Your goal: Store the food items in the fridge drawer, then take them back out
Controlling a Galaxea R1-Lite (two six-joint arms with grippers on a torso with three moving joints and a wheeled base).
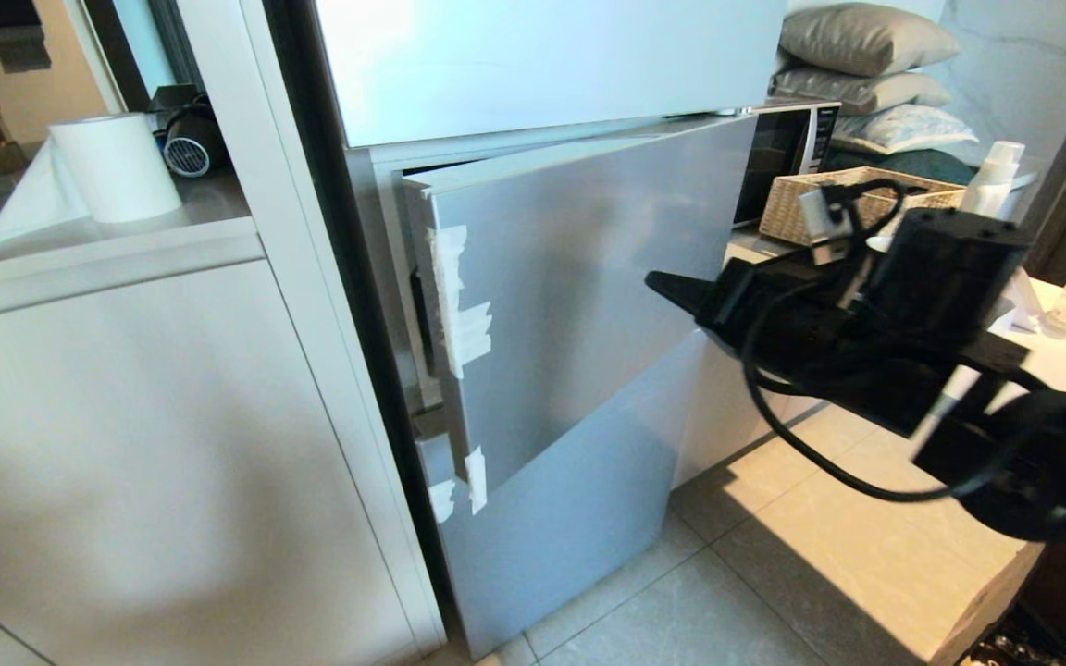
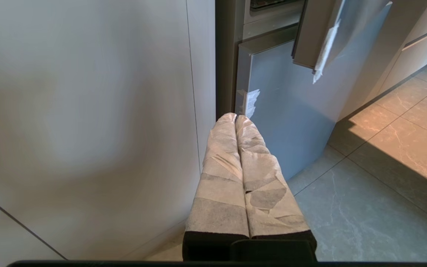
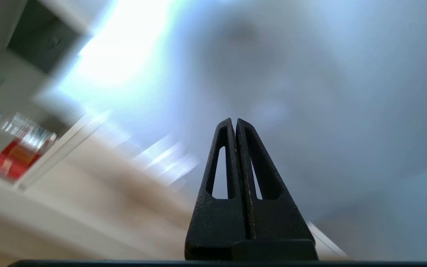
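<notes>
Before the ajar fridge door (image 1: 579, 305), right gripper (image 1: 667, 282) jaws pressed together, empty.

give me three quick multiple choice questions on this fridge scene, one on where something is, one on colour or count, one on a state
1. Where is the paper towel roll?
A. on the counter left of the fridge
B. on the floor
C. in the wicker basket

2. What colour is the wrapping on the left gripper's fingers?
A. red
B. white
C. green

3. How is the middle fridge door?
A. fully shut
B. partly open
C. removed

Answers:
1 A: the paper towel roll sits on the counter left of the fridge.
2 B: the left gripper has white-wrapped fingers.
3 B: the middle fridge door angles out from the body.
</notes>
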